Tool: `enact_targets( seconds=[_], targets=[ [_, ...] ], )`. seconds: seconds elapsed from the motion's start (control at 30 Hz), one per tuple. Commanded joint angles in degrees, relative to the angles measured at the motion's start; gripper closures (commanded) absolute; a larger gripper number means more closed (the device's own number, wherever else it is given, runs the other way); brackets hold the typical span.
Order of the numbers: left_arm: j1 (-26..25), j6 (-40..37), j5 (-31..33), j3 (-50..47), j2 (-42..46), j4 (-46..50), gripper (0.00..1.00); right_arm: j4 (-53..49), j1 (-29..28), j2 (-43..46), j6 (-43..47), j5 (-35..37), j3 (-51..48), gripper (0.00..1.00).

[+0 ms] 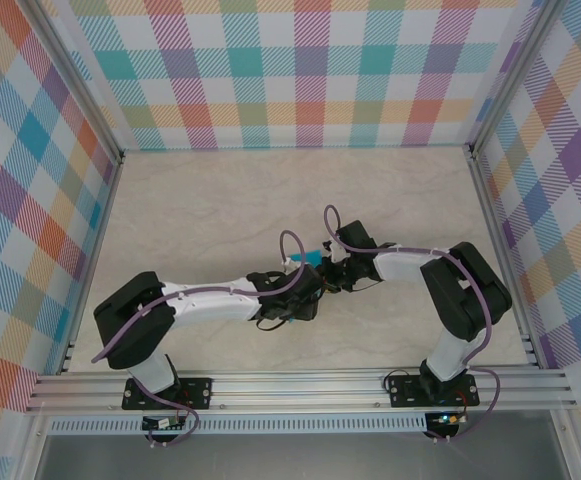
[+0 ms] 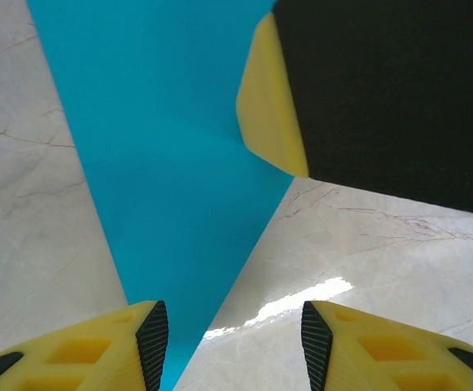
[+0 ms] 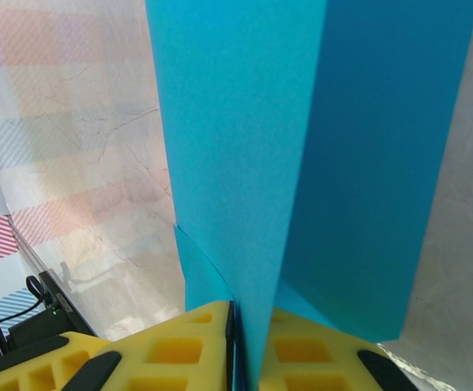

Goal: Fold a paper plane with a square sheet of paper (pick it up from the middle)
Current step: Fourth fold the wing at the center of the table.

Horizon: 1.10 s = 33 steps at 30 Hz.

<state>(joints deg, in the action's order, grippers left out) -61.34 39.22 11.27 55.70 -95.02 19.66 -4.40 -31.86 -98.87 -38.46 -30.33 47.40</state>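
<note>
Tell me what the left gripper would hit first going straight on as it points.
Most likely the paper plane, whose tapered end reaches into the open left gripper. Beyond it, a yellow finger of the right gripper, shut on the paper, stands upper right; depth is unclear.

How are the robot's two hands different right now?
The right gripper is pinched shut on the folded blue paper; the left gripper is open, gripping nothing. The right gripper's fingers show no gap; between the left gripper's fingers you see table. Both have yellow fingers.
</note>
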Motion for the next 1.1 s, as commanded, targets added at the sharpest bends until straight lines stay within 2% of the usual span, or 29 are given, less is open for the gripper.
enact_targets(
  seconds=[0.0,0.33,0.7,1.07],
  targets=[
    [-1.9,0.7,5.4,2.6,-2.1,4.0,0.51,-0.5,-0.1,-0.5,0.4,-1.7,1.4,0.89],
    [-4.6,3.1,11.5,5.0,-5.9,6.4,0.55,-0.1,-0.2,-0.5,-0.9,-2.0,1.2,0.89],
    [-5.7,5.4,13.9,5.4,-7.5,6.4,0.65,0.3,-0.1,-0.6,-1.6,-2.2,0.9,0.89],
    [-5.9,6.1,14.9,5.5,-8.2,7.2,0.71,0.4,-0.2,-0.7,-1.7,-2.3,1.1,0.89]
  ],
)
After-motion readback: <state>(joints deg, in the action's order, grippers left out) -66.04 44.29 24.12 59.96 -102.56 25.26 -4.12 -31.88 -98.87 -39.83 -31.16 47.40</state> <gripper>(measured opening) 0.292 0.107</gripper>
